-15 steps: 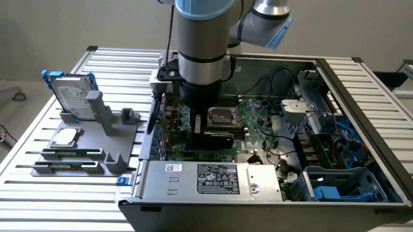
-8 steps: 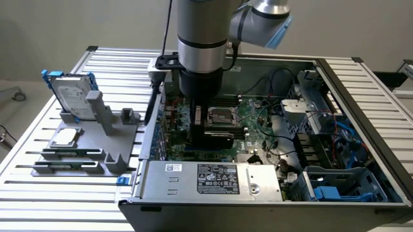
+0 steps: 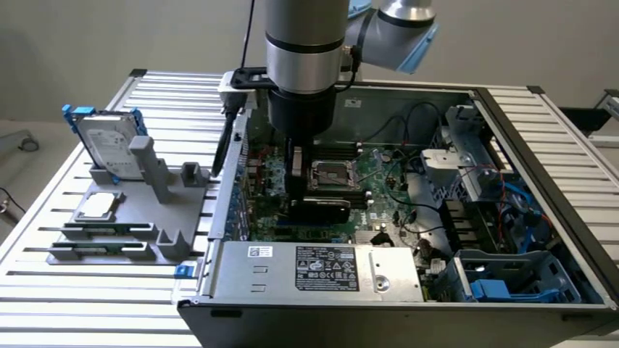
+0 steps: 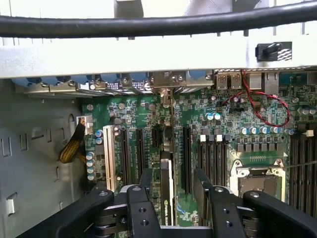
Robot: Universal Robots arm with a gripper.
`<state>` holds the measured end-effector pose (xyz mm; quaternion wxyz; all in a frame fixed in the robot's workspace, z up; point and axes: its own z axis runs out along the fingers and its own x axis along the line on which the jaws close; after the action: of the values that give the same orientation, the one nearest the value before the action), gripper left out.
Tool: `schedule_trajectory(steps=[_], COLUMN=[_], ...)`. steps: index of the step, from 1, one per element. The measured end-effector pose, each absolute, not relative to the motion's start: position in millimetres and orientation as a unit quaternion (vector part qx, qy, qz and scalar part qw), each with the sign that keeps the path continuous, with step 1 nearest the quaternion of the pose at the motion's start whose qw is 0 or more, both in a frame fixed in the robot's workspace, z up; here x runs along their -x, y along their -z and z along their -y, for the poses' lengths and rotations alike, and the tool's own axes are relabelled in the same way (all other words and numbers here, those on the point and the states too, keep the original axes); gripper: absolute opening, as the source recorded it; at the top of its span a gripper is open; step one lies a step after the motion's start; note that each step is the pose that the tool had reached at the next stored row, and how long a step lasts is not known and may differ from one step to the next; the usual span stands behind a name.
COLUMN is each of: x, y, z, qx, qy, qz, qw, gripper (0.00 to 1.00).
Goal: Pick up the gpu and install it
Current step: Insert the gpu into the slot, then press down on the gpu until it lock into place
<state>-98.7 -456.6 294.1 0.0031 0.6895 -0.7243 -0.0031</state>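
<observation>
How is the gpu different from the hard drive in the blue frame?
The gpu sits inside the computer case, on the motherboard; the hard drive stands outside, on the grey holder. The gpu is black and green; the hard drive is silver in a blue frame. The open gripper straddles the gpu; the hard drive stands apart from it. Both stand on edge.
</observation>
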Motion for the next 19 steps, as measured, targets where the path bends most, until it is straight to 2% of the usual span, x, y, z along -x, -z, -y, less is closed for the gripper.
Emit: schedule_trajectory(steps=[2, 4, 5, 9, 11, 19], x=[98.7, 98.7, 98.7, 98.7, 98.8, 98.8], y=[-294.1, -294.2, -294.2, -294.2, -294.2, -294.2], z=[456.6, 456.6, 456.6, 456.6, 456.6, 456.6], qx=[-0.689, -0.689, -0.689, -0.689, -0.689, -0.689], qy=[0.003, 0.003, 0.003, 0.003, 0.003, 0.003], qz=[0.724, 0.724, 0.724, 0.724, 0.724, 0.724], qw=[0.003, 0.003, 0.003, 0.003, 0.003, 0.003], gripper=[0.47, 0.38, 0.38, 0.14, 0.11, 0.11])
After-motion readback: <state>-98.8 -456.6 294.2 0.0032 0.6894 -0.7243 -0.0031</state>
